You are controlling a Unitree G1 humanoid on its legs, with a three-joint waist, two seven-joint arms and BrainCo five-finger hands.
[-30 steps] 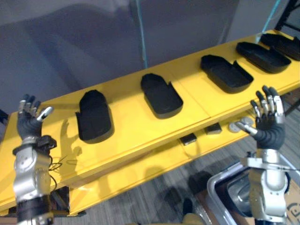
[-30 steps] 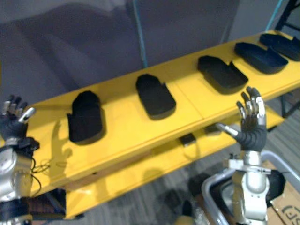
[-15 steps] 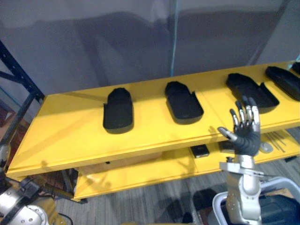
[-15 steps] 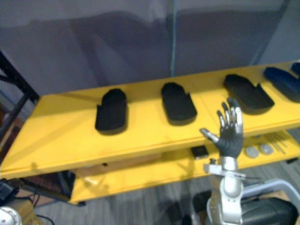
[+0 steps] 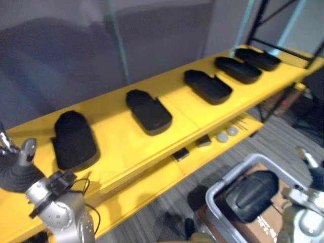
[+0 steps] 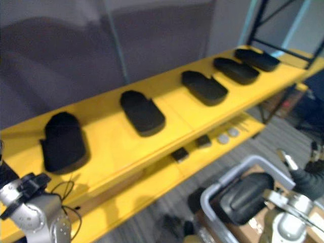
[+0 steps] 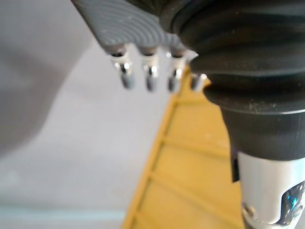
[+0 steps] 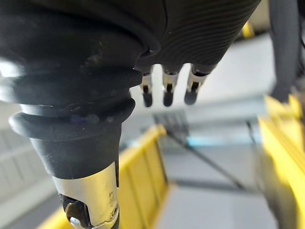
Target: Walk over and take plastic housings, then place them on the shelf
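Observation:
Several black plastic housings lie in a row on the top board of the yellow shelf [image 5: 121,147]: one at the near left [image 5: 75,140], one in the middle [image 5: 149,111], one further along [image 5: 207,86], and others toward the far right end [image 5: 237,69]. Another black housing [image 5: 251,195] sits in a grey bin [image 5: 218,185] at the lower right. My left hand [image 5: 15,172] is raised at the lower left, in front of the shelf, open and empty; its fingers [image 7: 150,78] are straight. My right hand [image 6: 304,177] hangs at the right edge beside the bin, open and holding nothing, its fingers [image 8: 167,90] straight.
The shelf's lower board holds small dark blocks [image 5: 180,153] and two grey discs [image 5: 227,134]. A dark metal rack frame [image 5: 263,15] stands at the shelf's far right end. A grey wall runs behind the shelf, grey carpet lies below.
The whole view has swung, so the camera moved. The right hand has shifted in view from in front of the shelf to the lower right edge. The bin now shows more fully.

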